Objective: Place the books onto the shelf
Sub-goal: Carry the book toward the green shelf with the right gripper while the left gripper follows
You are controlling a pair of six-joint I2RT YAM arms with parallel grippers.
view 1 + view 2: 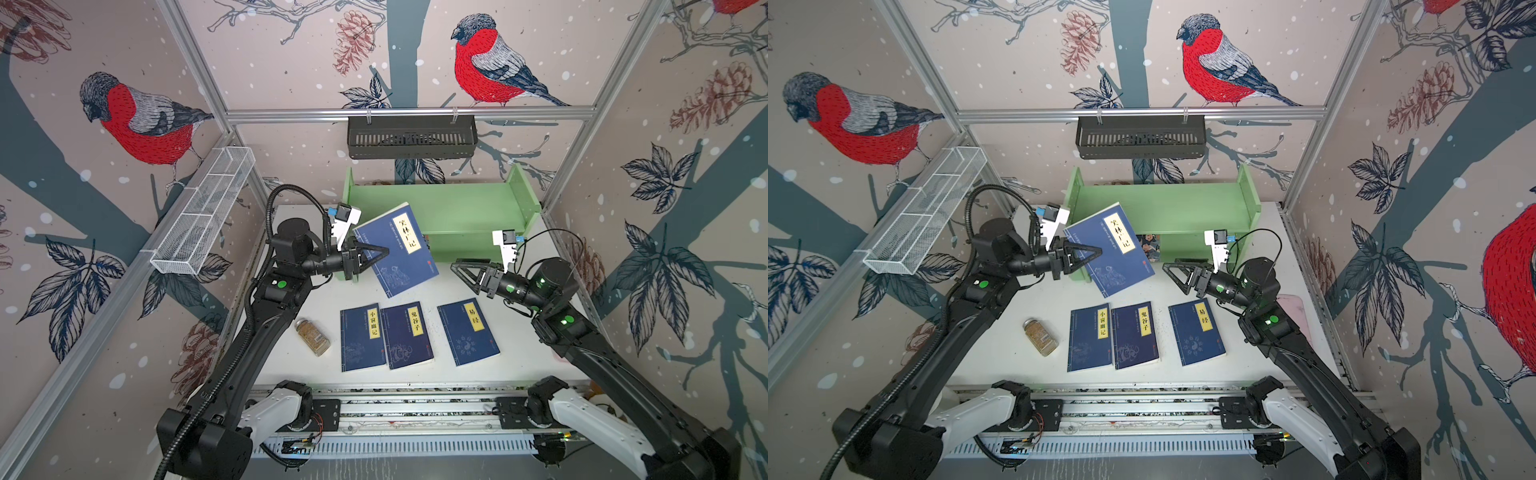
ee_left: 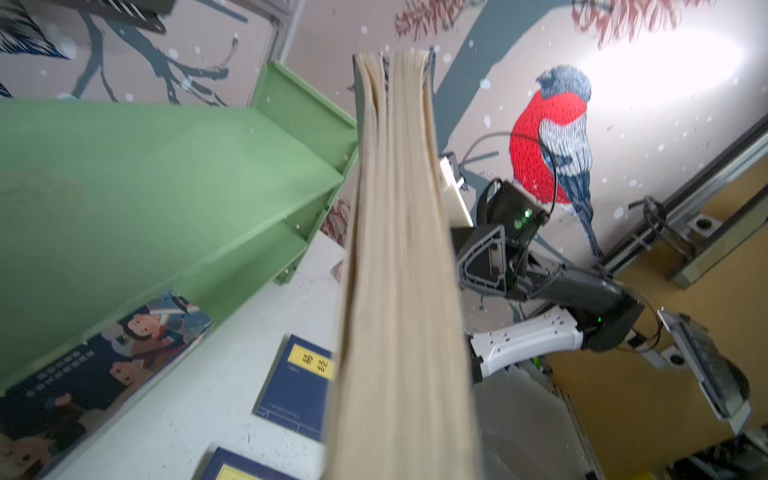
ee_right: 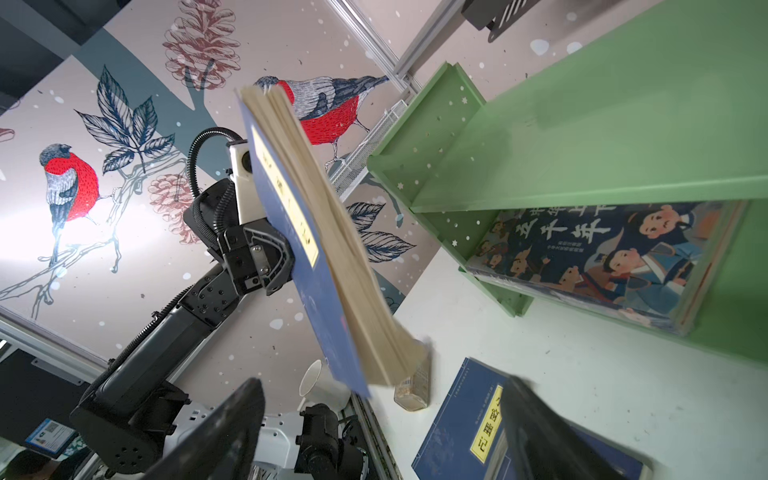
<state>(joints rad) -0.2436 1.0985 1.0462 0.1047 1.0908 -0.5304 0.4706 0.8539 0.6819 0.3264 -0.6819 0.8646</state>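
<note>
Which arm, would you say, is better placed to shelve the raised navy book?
Left, I'd say: the left tool is shut on the raised book in front of the shelf; the right tool is open and empty.

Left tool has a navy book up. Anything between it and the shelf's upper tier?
Nothing visible. The navy book, clamped in the left tool, hangs tilted before the shelf; its upper tier looks bare. The cartoon-cover book sits only in the lower tier, and the open right tool stands off to the side.
</note>
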